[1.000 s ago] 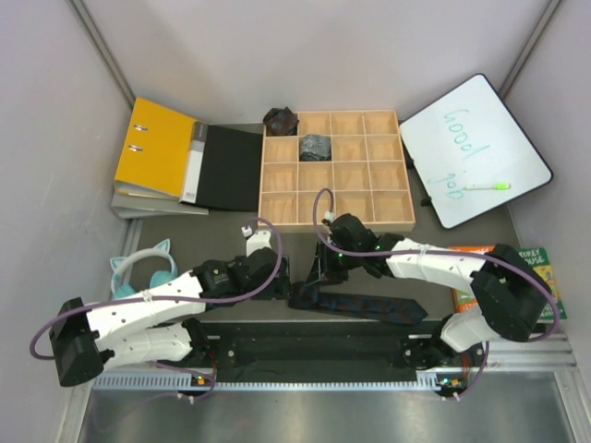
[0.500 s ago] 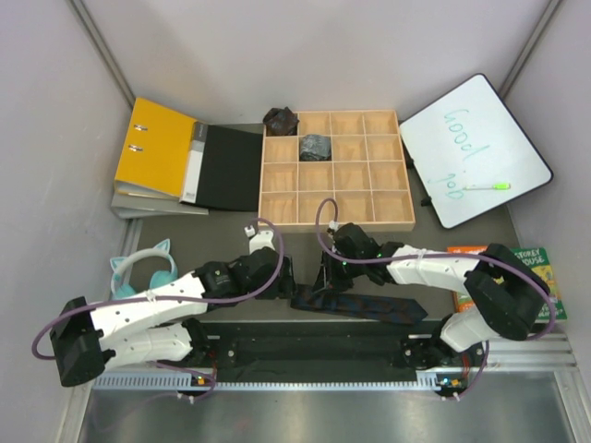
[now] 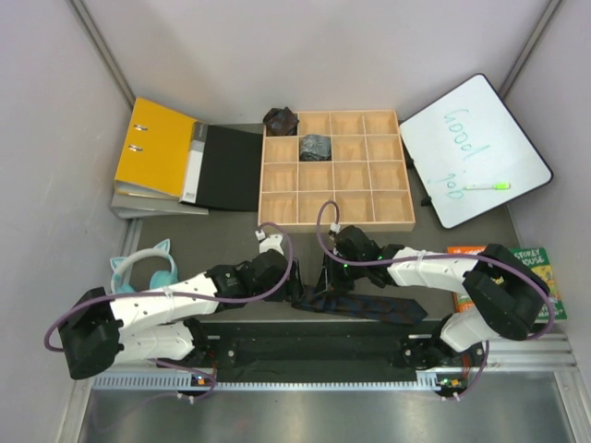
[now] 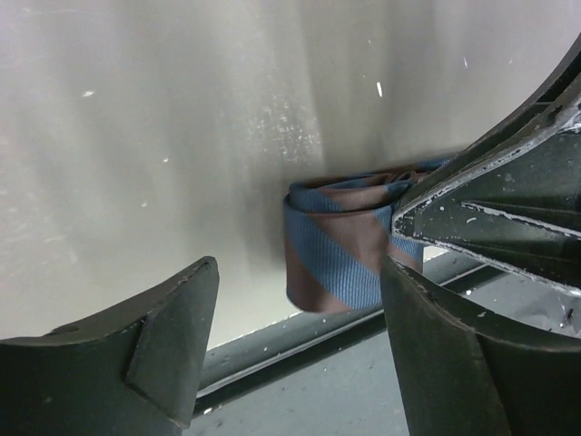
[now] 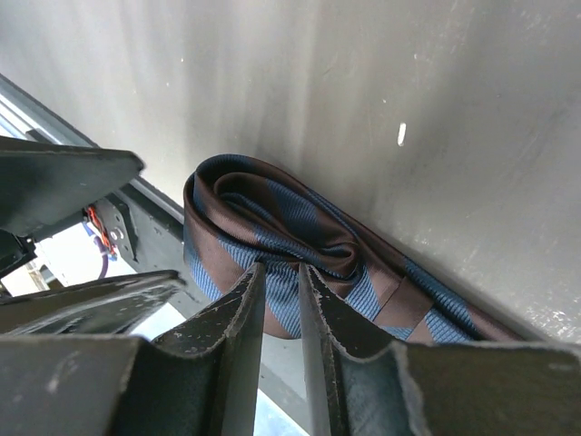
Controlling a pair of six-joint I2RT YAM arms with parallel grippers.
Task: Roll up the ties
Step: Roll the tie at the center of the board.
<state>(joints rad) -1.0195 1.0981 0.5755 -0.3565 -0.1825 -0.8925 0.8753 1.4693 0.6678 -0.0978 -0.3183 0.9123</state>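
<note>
A brown and blue striped tie [image 3: 374, 307] lies along the table's near edge, its left end wound into a loose coil [image 4: 340, 245]. My right gripper [image 3: 325, 277] stands over that coil. In the right wrist view its jaws [image 5: 281, 272] are shut on a layer of the coil [image 5: 272, 213]. My left gripper [image 3: 292, 282] is just left of the coil, open [image 4: 300, 272], its right finger [image 4: 436, 363] close beside the fabric. A dark rolled tie [image 3: 281, 120] sits at the tray's far left corner. A greyish rolled tie [image 3: 316, 146] lies in a tray compartment.
A wooden compartment tray [image 3: 369, 221] stands behind the arms. Yellow binder [image 3: 157, 148] and black folder [image 3: 228, 168] lie at back left. A whiteboard [image 3: 476, 148] with a green marker is at back right. Teal headphones [image 3: 143, 268] lie left, a book [image 3: 536, 272] right.
My left arm has reached right, closer to the coil, and its jaws have narrowed a little. The right gripper has edged slightly toward me with the coil.
</note>
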